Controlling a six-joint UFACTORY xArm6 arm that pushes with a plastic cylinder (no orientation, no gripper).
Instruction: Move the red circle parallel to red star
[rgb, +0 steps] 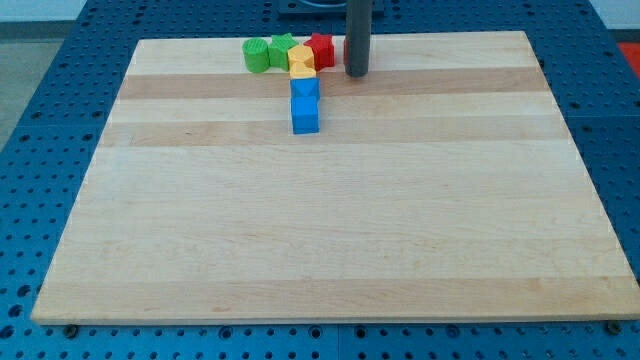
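So everything's bunched up at the top middle of the wooden board (330, 220). There's no claw here at all, nothing to spread or pinch, just the rod, and my tip (357, 74) is planted right beside the cluster on its right side. The red circle (348, 50) is nearly all hidden behind the rod; only a red sliver shows at the rod's left edge, so I can't confirm its shape. Just left of that is the red star (321, 49), then the green star (283, 44) and green cylinder (257, 55) further left. Two yellow blocks sit below the stars, with two blue blocks (305, 88) (305, 115) stacked in a line under them.

My worry: it's so crowded that any shove leftward probably drags the red star along too. And the circle sits near the board's top edge, so a push upward could knock it off.
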